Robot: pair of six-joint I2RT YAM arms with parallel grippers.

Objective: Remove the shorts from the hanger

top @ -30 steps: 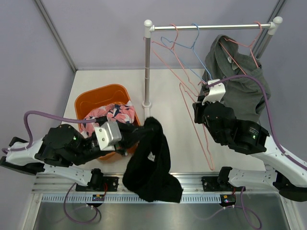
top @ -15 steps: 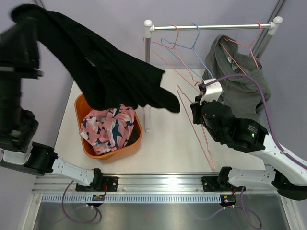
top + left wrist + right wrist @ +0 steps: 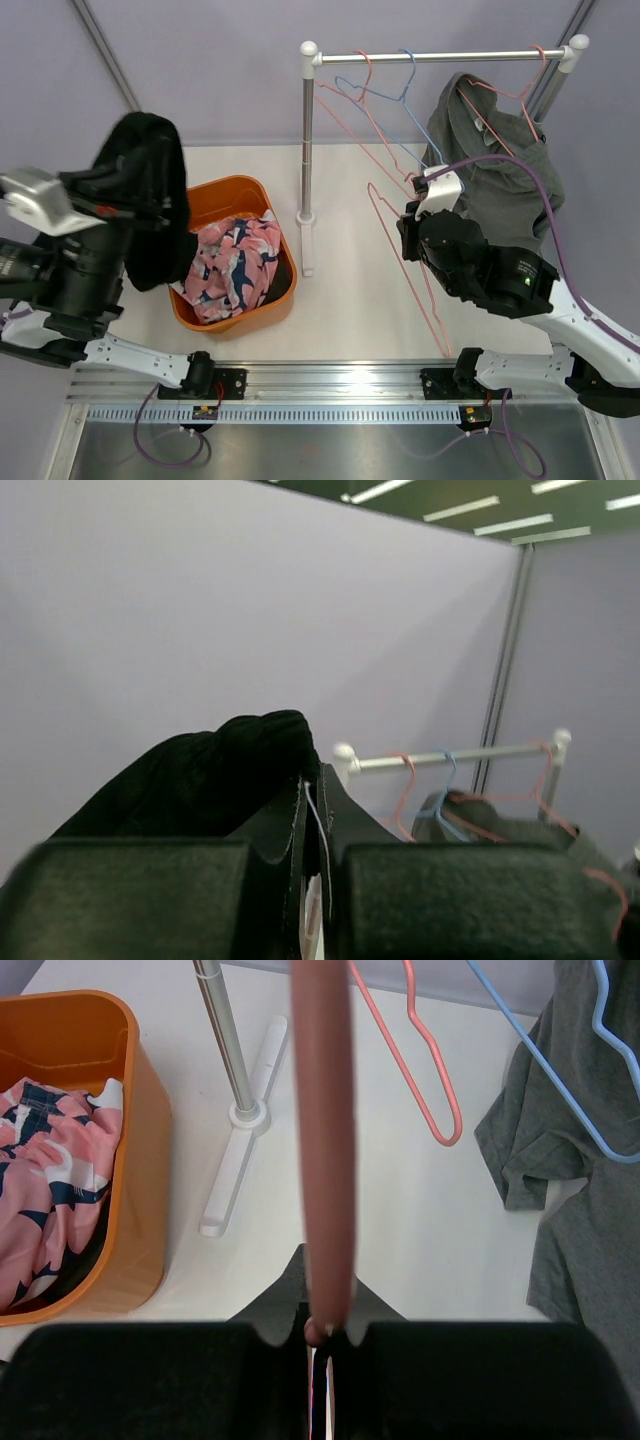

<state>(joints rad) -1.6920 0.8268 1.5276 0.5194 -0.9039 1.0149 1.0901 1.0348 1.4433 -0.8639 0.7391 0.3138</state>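
Observation:
Black shorts [image 3: 152, 205] hang bunched from my raised left gripper [image 3: 318, 815], above the left rim of the orange basket [image 3: 222, 188]. The jaws are shut on the black cloth [image 3: 215, 775]; in the top view the cloth covers the fingers. Pink printed shorts [image 3: 232, 260] lie in the basket. Grey shorts [image 3: 495, 185] hang from a pink hanger at the right end of the rail [image 3: 440, 57]. My right gripper [image 3: 322, 1335] is shut on the wire of an empty pink hanger [image 3: 322, 1130], seen from above as a long pink loop [image 3: 410, 250].
A rack post [image 3: 307, 140] with a white foot [image 3: 305, 245] stands just right of the basket. Empty pink and blue hangers [image 3: 405, 75] hang on the rail. Lilac walls close in the table on the left, back and right.
The left arm swung the black shorts from the table's front edge up and leftward; they now hang by the basket's left rim. The right arm has kept still with the hanger.

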